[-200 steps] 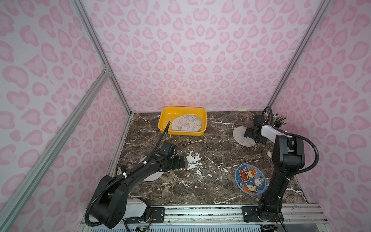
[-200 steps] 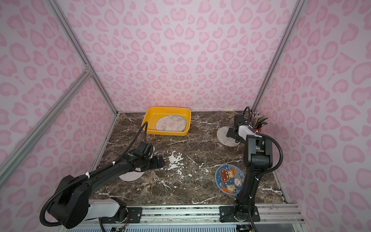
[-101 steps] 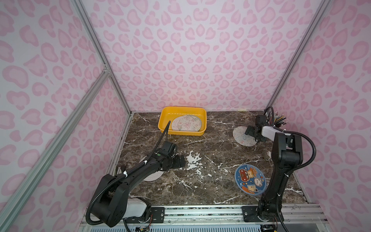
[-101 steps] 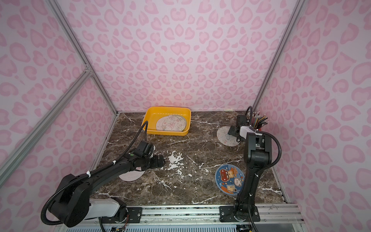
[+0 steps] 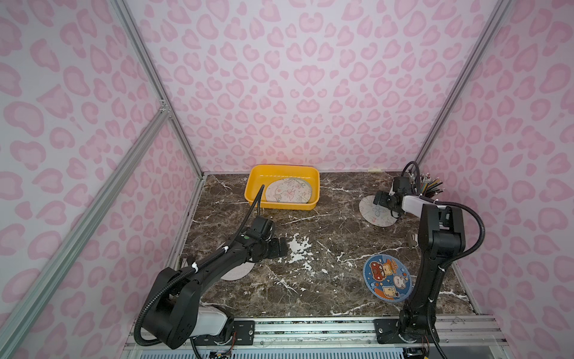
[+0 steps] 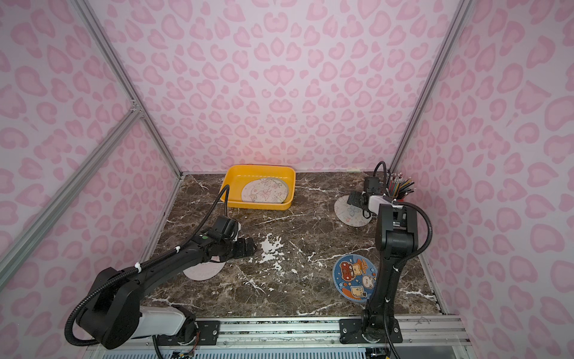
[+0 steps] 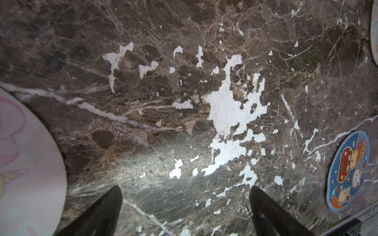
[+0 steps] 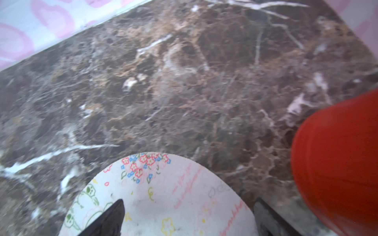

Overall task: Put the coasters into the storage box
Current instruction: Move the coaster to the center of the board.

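The yellow storage box (image 5: 281, 205) (image 6: 257, 205) stands at the back with a pale printed coaster (image 5: 289, 191) (image 6: 265, 192) leaning inside. My right gripper (image 5: 380, 200) (image 8: 189, 201) is open low over a white floral coaster (image 5: 374, 216) (image 8: 163, 194); one finger is above the disc, the other just past its edge. My left gripper (image 5: 281, 247) (image 7: 185, 188) is open over bare marble. A pale pink coaster (image 5: 236, 273) (image 7: 26, 163) lies partly under the left arm. A dark blue cartoon coaster (image 5: 387, 281) (image 7: 347, 171) lies front right.
A red pencil cup (image 8: 337, 163) full of pencils (image 5: 430, 186) stands in the back right corner, close beside my right gripper. Pink patterned walls enclose the marble table (image 5: 326, 248) on three sides. The arms' bases sit on a rail along the front edge.
My right gripper has edged a little leftward over the white floral coaster. The left arm has hardly moved. Both grippers stay open.
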Available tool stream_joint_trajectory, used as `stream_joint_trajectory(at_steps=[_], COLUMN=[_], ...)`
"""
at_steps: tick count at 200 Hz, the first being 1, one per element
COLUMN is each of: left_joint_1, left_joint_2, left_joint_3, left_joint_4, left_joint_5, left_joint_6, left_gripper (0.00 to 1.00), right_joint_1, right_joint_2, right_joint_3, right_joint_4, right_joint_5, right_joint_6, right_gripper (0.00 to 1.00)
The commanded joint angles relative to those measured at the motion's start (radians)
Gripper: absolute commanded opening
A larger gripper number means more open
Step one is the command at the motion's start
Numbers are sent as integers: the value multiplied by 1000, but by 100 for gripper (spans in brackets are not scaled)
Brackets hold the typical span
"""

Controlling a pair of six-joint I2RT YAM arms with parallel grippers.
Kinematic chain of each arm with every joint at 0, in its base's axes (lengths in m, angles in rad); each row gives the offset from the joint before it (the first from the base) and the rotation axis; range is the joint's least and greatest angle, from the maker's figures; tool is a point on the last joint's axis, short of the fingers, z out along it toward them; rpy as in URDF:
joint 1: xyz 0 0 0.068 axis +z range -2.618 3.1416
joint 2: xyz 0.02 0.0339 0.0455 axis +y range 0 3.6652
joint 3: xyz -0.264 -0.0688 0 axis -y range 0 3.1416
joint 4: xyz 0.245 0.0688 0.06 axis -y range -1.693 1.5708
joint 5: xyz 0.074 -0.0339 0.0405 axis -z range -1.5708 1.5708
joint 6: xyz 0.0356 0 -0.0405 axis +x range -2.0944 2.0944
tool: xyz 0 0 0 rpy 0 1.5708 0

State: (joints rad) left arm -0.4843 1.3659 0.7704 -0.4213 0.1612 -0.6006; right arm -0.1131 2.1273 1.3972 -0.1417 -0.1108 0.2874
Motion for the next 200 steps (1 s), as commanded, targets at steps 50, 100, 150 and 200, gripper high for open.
stream_joint_trajectory(at_steps=[50,100,150,200], left_joint_1=[1,1,1,0], left_joint_2=[12,11,15,13], left_joint_3=[11,9,15,13], left_joint_4=[16,19,23,26], left_joint_5=[16,18,20,24], left_joint_6=[9,8,6,5], left_gripper=[99,99,99,99], right_joint_1=[87,213,375,540], right_joint_2=[-17,-77,-162,-242], right_joint_3=[-126,-190,-275,-303], right_joint_4=[-206,-220,-239,-261], right_joint_5=[-215,-237,-253,-287], right_joint_6=[-8,-11,20,89], right_gripper=[99,99,99,99])
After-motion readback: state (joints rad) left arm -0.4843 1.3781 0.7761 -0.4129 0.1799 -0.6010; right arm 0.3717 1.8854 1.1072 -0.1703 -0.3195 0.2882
